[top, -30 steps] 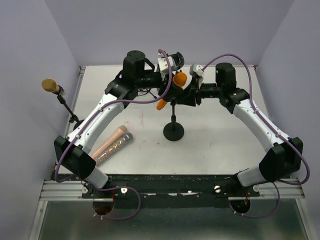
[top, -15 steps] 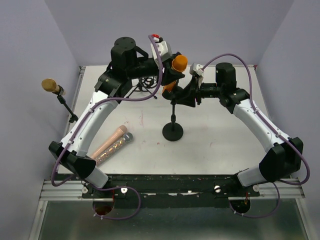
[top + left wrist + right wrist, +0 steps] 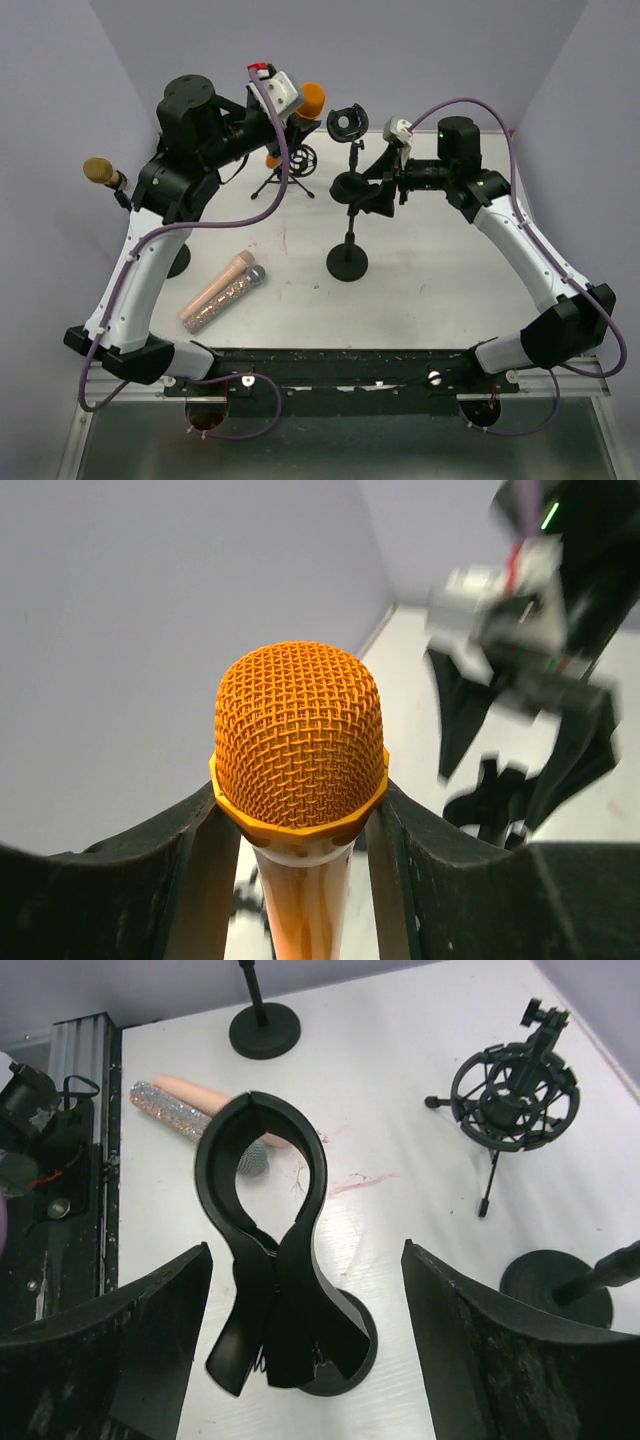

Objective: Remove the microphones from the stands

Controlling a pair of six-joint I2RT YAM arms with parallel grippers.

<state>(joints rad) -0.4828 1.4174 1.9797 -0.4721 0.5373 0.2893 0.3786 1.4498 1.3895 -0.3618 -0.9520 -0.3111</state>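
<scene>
My left gripper (image 3: 290,125) is shut on the orange microphone (image 3: 312,98) and holds it high at the back left, clear of the stand. In the left wrist view the mesh head (image 3: 300,745) rises between the fingers (image 3: 190,880), which close on the handle. The black stand (image 3: 347,262) sits mid-table with its spring clip (image 3: 350,187) empty. My right gripper (image 3: 377,190) is open around the clip; in the right wrist view the clip (image 3: 262,1250) stands between the wide-apart fingers (image 3: 110,1360) without touching them.
A pink glitter microphone (image 3: 222,290) lies on the table at the left. A gold microphone (image 3: 100,171) sits on a stand at the left wall. A shock mount on a tripod (image 3: 290,165) and another clip stand (image 3: 345,122) are at the back.
My left arm has lifted the orange microphone out of the clip and carried it up and to the left. The right gripper has stayed by the clip, which now stands empty.
</scene>
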